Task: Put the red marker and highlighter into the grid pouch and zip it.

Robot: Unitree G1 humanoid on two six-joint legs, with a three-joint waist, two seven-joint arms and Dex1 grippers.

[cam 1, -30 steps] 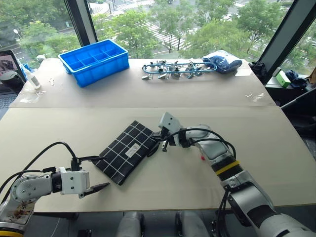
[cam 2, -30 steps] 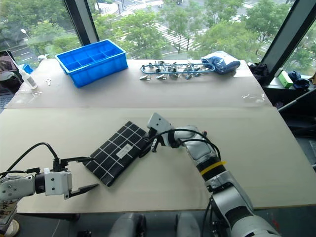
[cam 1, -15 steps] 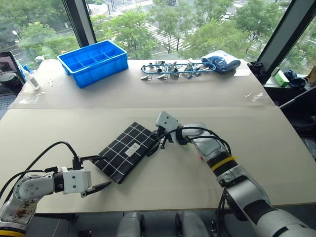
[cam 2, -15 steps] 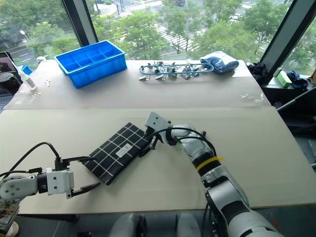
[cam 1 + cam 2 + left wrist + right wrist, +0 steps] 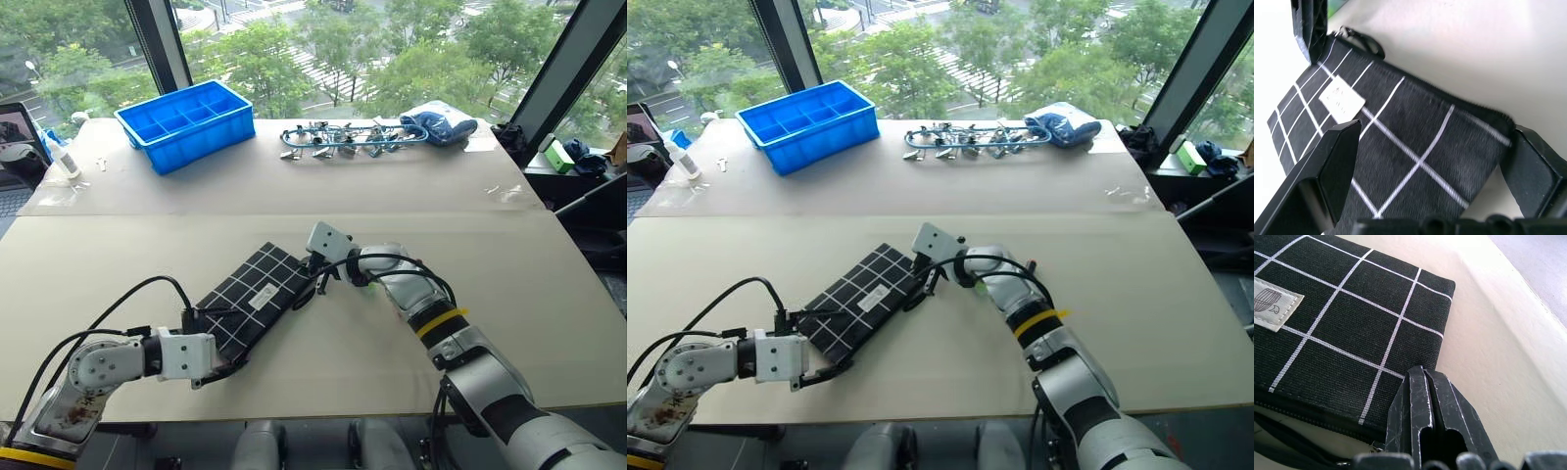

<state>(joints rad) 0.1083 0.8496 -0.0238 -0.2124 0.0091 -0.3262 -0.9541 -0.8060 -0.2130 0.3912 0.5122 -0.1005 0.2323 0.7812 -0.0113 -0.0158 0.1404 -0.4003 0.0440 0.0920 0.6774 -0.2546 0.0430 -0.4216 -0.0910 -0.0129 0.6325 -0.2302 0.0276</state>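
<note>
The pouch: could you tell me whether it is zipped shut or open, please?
Shut: the pouch lies flat, its zipper edge closed along the length seen in the left wrist view.

The pale table (image 5: 549, 323) carries the grid pouch (image 5: 250, 299) near its front; a blue tray (image 5: 186, 122), metal clips (image 5: 338, 139) and a blue cloth (image 5: 441, 122) lie along its far edge.

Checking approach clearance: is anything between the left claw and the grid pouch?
Nothing visible. The left claw stands open with its fingers either side of the near end of the grid pouch; only bare table lies beside it.
</note>
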